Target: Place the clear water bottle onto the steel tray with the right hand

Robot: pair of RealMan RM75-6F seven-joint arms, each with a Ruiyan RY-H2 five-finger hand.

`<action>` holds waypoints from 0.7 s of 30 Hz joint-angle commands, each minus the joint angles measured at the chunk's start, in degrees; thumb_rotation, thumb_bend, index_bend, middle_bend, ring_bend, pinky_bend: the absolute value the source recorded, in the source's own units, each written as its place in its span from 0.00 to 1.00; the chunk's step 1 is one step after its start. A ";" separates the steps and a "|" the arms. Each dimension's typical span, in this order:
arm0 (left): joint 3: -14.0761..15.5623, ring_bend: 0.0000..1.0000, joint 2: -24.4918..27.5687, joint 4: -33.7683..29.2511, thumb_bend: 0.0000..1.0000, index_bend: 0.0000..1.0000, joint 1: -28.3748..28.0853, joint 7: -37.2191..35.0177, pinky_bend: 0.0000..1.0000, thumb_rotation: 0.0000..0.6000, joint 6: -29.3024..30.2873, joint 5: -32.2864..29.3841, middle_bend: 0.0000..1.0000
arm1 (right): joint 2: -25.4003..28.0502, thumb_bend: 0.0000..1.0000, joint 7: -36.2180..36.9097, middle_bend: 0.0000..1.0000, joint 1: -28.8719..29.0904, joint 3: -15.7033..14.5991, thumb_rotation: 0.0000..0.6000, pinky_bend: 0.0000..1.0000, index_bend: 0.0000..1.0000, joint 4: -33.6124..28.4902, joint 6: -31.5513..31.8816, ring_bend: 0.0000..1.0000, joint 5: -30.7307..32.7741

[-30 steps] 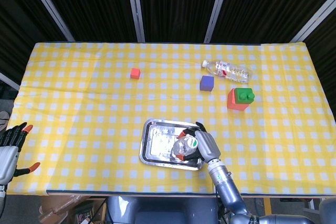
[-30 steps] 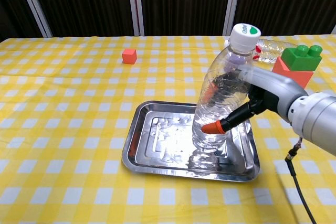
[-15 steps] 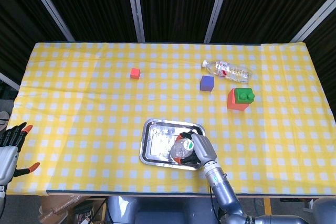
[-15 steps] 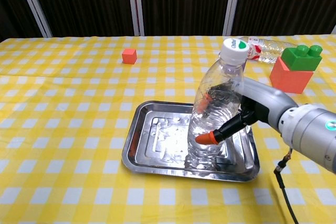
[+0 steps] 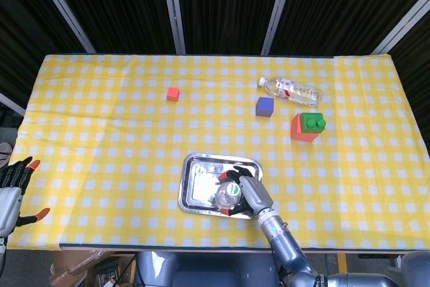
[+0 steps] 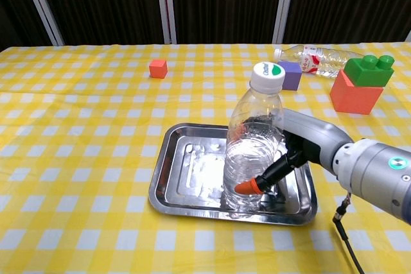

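The tray (image 6: 180, 187) lies on the worktop (image 5: 101, 146) near its front edge, about midway across. The bottle (image 6: 252, 145) stands upright in the tray's right half, and the right hand (image 6: 302, 152) wraps it from the right side. The left hand (image 5: 15, 189) sits at the worktop's front left corner, well apart from the tray. Behind the tray to the left lies a small cube (image 5: 173, 94). Behind it to the right lies a second cube (image 5: 265, 106), with a second bottle (image 5: 290, 89) on its side just behind that and a block stack (image 5: 306, 126) to the right.
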 commanded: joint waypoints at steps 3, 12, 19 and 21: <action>0.03 0.00 -0.07 -0.07 0.15 0.05 -0.07 0.35 0.00 1.00 -0.32 -0.29 0.00 | 1.08 0.09 2.61 0.05 -0.43 0.20 1.00 0.00 0.00 -0.51 -0.77 0.00 -0.78; 0.04 0.00 -0.12 -0.10 0.15 0.05 -0.11 0.81 0.00 1.00 -0.54 -0.55 0.00 | 6.42 0.08 4.52 0.04 -1.75 -0.28 1.00 0.00 0.00 -2.66 -1.31 0.00 -2.13; -0.09 0.00 -0.04 -0.10 0.15 0.05 -0.08 0.75 0.00 1.00 -0.41 -0.68 0.00 | 21.29 0.08 -1.88 0.04 -4.66 -6.57 1.00 0.00 0.00 -6.61 -0.22 0.00 -5.04; -0.06 0.00 -0.04 -0.29 0.15 0.05 0.03 0.88 0.00 1.00 -0.13 -0.54 0.00 | 25.65 0.08 -4.90 0.04 -5.38 -8.95 1.00 0.00 0.01 -7.70 0.18 0.00 -5.62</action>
